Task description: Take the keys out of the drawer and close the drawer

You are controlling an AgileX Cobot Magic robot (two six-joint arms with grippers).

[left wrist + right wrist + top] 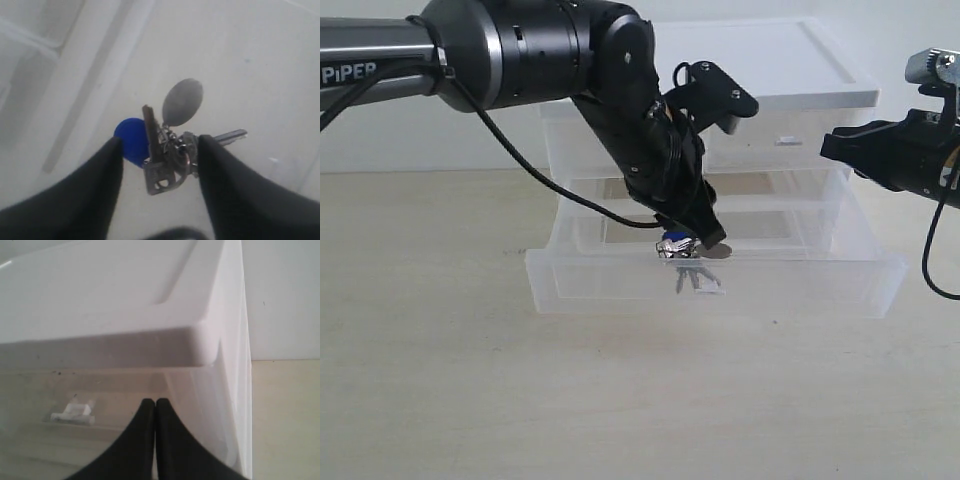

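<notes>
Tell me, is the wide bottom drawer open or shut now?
Open. The drawer stands pulled far forward out of the white-topped cabinet, and its inside shows from above.

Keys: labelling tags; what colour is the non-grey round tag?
The tag is blue, clearest in the left wrist view.

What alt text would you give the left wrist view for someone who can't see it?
A small bunch of silver metal keys, with a round blue tag and a grey oval tag, sits between the spread black fingers of the left gripper, over a pale surface.
</notes>
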